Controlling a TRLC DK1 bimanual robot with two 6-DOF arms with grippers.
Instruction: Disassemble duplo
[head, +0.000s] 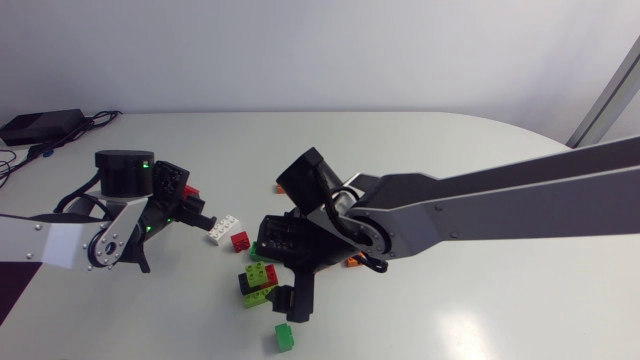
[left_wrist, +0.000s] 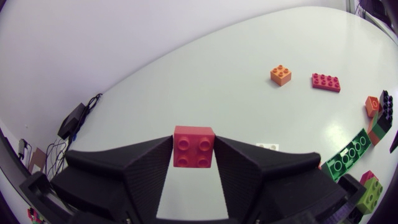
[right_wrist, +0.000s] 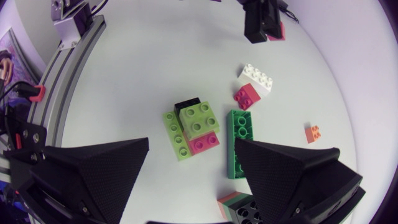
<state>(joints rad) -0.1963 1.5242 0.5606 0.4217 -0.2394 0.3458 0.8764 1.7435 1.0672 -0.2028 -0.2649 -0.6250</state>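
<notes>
The left tool clamps a studded red brick between both wedge fingers, a hold only the left wrist view shows plainly. The right tool hangs released over the lime, black and pink brick cluster, with a long green plate just beside it. Overhead, a lone green brick sits lower centre, and the smooth white table runs on toward the lower right.

No writing, number or sign can be read in any view. Any lettering on the studs of the red brick, at the lower middle of the left wrist view, is too faint to make out.
</notes>
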